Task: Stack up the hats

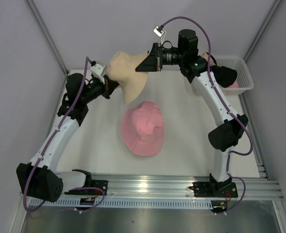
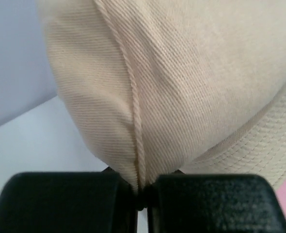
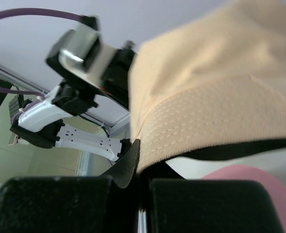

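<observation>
A pale peach hat (image 1: 128, 77) hangs in the air at the back of the table, stretched between both grippers. My left gripper (image 1: 115, 83) is shut on a fold of its crown (image 2: 182, 73), the seam pinched at the closed jaws (image 2: 142, 189). From the other side, my right gripper (image 1: 150, 60) is shut on the stitched brim (image 3: 220, 97) together with a flap of black fabric (image 3: 126, 162) lying against it (image 3: 143, 177). A pink hat (image 1: 143, 127) lies flat on the table in front of and below the held hat, and its edge shows in the right wrist view (image 3: 245, 184).
A white lattice basket (image 1: 242, 73) stands at the back right corner with something pink (image 1: 233, 84) in it. The right arm's elbow (image 1: 226, 135) hangs over the right side of the table. Grey walls close in on both sides.
</observation>
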`<act>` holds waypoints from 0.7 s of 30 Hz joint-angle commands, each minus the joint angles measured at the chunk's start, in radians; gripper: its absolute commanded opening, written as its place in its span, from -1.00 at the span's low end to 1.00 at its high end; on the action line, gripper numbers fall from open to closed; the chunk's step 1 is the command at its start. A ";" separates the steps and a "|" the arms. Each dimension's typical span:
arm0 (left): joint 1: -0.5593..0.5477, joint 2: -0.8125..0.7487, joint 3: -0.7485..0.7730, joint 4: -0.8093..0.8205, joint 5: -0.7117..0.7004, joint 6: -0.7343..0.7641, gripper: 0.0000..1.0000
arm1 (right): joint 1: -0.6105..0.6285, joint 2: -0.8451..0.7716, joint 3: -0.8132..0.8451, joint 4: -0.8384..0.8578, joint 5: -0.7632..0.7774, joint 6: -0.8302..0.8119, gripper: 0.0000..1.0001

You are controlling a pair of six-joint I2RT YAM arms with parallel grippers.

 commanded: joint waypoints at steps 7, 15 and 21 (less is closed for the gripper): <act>0.000 -0.282 0.092 -0.227 -0.136 0.249 -0.99 | 0.020 -0.155 -0.222 -0.021 0.158 -0.043 -1.00; -0.078 -0.367 0.129 -0.529 0.008 0.362 -0.99 | 0.014 -0.475 -0.636 0.035 0.391 -0.035 -0.90; -0.294 -0.353 0.132 -0.663 -0.172 0.388 -0.99 | 0.011 -0.718 -0.987 0.199 0.555 0.032 -0.75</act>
